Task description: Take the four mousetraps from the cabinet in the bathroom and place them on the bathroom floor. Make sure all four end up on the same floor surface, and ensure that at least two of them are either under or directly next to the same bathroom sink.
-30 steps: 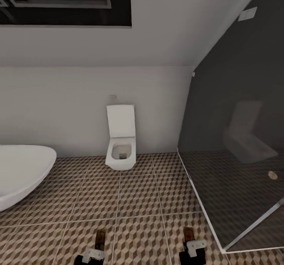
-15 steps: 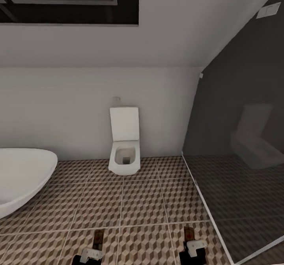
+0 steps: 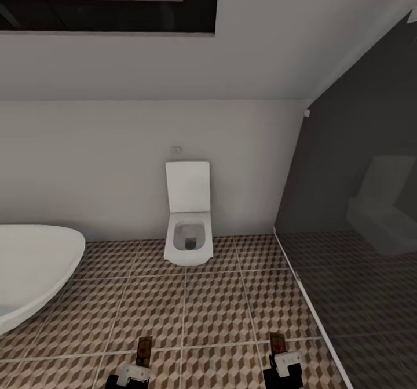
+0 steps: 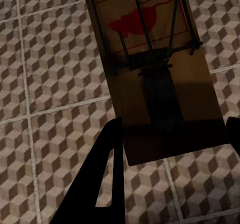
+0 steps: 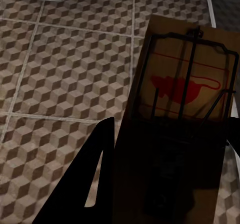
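Each of my grippers carries a mousetrap above the bathroom floor (image 3: 214, 308). The left gripper (image 3: 134, 373) is shut on a brown wooden mousetrap (image 3: 144, 349) that sticks out forward; up close, the mousetrap (image 4: 152, 68) shows dark wire and a red mouse mark between the black fingers (image 4: 102, 184). The right gripper (image 3: 284, 366) is shut on a second mousetrap (image 3: 277, 342); the mousetrap (image 5: 182, 108) in the right wrist view shows the same red mark. Cabinet and sink are out of view.
A white toilet (image 3: 188, 221) stands against the far wall, straight ahead. A white oval bathtub (image 3: 32, 267) fills the left side. A dark glass shower enclosure (image 3: 359, 232) with a white sill runs along the right. Cube-pattern tiles lie between them.
The whole picture has shifted: the camera has turned left and moved forward a little, so toilet and shower glass sit further right. Both grippers keep their mousetraps.
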Robot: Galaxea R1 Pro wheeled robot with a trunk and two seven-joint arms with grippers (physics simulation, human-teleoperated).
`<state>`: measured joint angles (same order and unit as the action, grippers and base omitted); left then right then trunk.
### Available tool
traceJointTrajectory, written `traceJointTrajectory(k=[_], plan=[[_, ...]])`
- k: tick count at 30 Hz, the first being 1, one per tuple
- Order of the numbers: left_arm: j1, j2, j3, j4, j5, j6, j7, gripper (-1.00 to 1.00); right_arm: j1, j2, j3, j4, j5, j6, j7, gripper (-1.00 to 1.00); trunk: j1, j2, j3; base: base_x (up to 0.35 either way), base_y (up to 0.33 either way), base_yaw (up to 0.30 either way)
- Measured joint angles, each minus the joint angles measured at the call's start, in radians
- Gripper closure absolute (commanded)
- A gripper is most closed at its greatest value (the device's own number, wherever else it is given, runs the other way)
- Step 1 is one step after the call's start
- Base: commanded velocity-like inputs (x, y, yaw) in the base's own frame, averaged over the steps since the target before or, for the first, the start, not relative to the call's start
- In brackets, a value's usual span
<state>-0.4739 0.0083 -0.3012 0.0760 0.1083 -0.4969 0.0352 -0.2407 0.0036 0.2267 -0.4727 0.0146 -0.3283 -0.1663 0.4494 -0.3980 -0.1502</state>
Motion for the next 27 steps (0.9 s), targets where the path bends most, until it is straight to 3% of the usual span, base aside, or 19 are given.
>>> traceJointTrajectory(k=[11,27], plan=[[0.0,0.0,0.0,0.0,0.0,0.0,0.0,1.0,0.0,0.0,0.0,0.0,0.001,-0.003,0.0,1.0,0.0,0.0,0.0,0.002,0.004,0.147],[0.0,0.0,0.0,0.0,0.0,0.0,0.001,1.0,-0.001,-0.005,0.003,0.001,0.002,-0.003,0.001,1.0,0.0,0.0,0.0,0.0,0.0,0.005]])
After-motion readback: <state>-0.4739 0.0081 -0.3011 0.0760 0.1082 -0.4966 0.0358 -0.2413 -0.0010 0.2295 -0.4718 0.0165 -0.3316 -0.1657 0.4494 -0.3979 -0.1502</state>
